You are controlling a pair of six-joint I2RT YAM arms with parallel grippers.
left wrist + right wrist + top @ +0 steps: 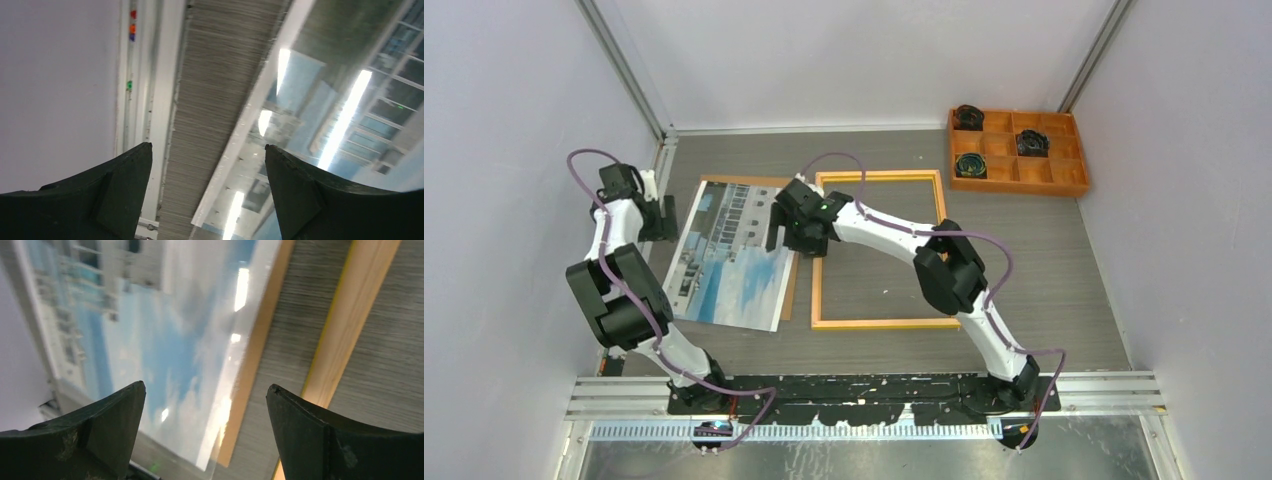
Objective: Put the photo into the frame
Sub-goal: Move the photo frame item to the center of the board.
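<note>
The photo [724, 262], a white building under blue sky, lies face up on the table left of the frame [884, 323]. The frame is a large rectangle of light wood with bare table inside it. My left gripper [660, 216] is open at the photo's left edge. In the left wrist view its fingers [115, 190] straddle the white border of the photo [325, 100]. My right gripper [786, 228] is open over the photo's right edge, beside the frame's left bar. In the right wrist view the photo [165, 330] and frame bar [350, 330] lie below the gripper [205, 390].
A brown backing board [790, 285] lies under the photo and sticks out along its right and far edges. An orange compartment tray [1064, 172] with dark round parts stands at the back right. White walls close in both sides, and a metal rail [160, 100] runs along the near edge.
</note>
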